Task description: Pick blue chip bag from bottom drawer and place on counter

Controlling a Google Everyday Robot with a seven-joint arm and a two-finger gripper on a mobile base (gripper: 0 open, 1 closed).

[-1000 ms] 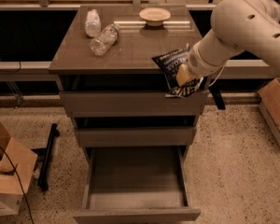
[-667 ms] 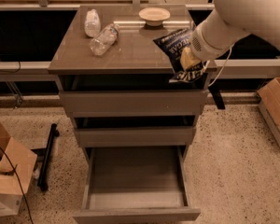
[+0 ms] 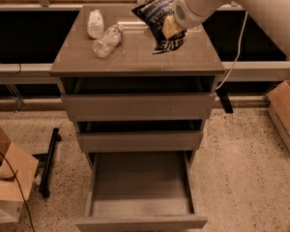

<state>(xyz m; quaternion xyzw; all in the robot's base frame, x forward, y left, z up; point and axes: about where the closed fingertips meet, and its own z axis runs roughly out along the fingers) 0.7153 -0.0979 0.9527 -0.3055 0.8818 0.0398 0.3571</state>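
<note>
The blue chip bag [image 3: 157,14], dark blue with white lettering, hangs tilted above the right rear part of the counter [image 3: 135,57]. My gripper [image 3: 170,29] is shut on the bag's right side and holds it just over the glossy top. The white arm reaches in from the upper right. The bottom drawer [image 3: 140,190] is pulled out toward the camera and its tray shows nothing inside. The two drawers above it are slightly ajar.
Two clear plastic bottles lie on the counter's left rear, one [image 3: 95,23] behind the other [image 3: 108,40]. A cardboard box [image 3: 7,178] sits on the floor at left, another [image 3: 286,115] at right. A black stand [image 3: 49,161] lies left of the cabinet.
My gripper has moved up and to the left with the chip bag, from in front of the counter's right front edge to above the counter top. The small bowl is now hidden behind the bag.
</note>
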